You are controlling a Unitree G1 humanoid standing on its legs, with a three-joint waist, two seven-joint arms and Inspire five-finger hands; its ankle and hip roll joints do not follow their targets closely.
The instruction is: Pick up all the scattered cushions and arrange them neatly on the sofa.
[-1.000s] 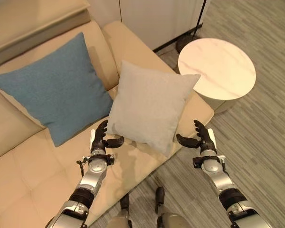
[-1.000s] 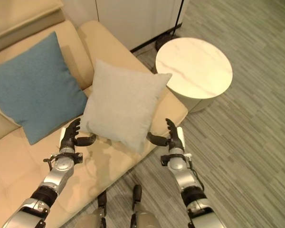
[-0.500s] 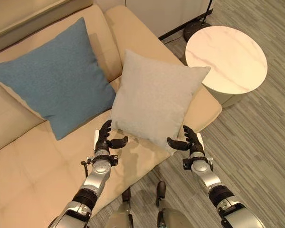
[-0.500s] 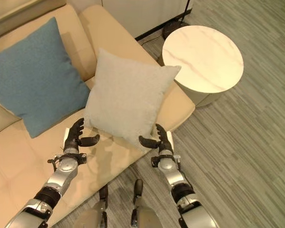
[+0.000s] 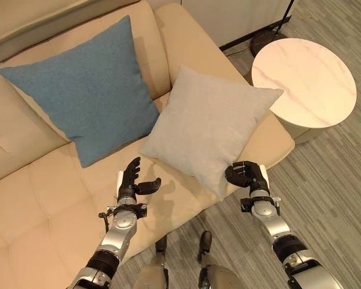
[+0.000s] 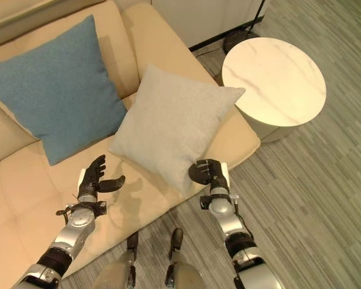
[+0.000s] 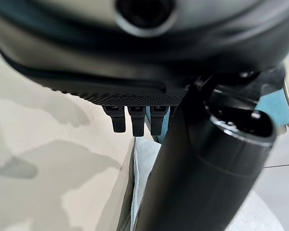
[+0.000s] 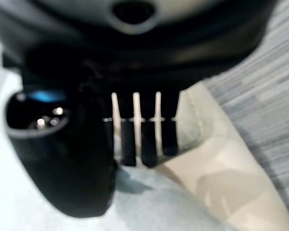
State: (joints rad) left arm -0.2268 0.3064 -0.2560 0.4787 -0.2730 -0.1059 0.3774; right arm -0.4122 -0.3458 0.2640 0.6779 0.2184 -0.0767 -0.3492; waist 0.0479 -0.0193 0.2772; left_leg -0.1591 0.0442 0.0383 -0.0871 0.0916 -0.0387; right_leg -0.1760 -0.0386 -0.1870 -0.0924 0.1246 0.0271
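Note:
A grey cushion (image 5: 210,123) leans tilted against the beige sofa's (image 5: 48,198) armrest. A blue cushion (image 5: 84,90) stands against the backrest beside it. My right hand (image 5: 248,174) is at the grey cushion's lower corner by the seat's front edge. Its fingers are curled onto that corner, and the right wrist view shows the thumb lying on the pale fabric (image 8: 149,204). My left hand (image 5: 130,180) hovers over the seat just short of the cushion's lower left corner, open, fingers straight, thumb spread.
A round marble-topped side table (image 5: 304,81) stands close to the sofa's armrest end. A dark lamp base (image 5: 266,42) sits behind it by the white wall. Grey striped flooring (image 5: 331,198) runs in front of the sofa.
The camera has shifted. My right hand has closed in on the grey cushion's lower corner and its fingers have curled from open. The left hand stays open near the other corner.

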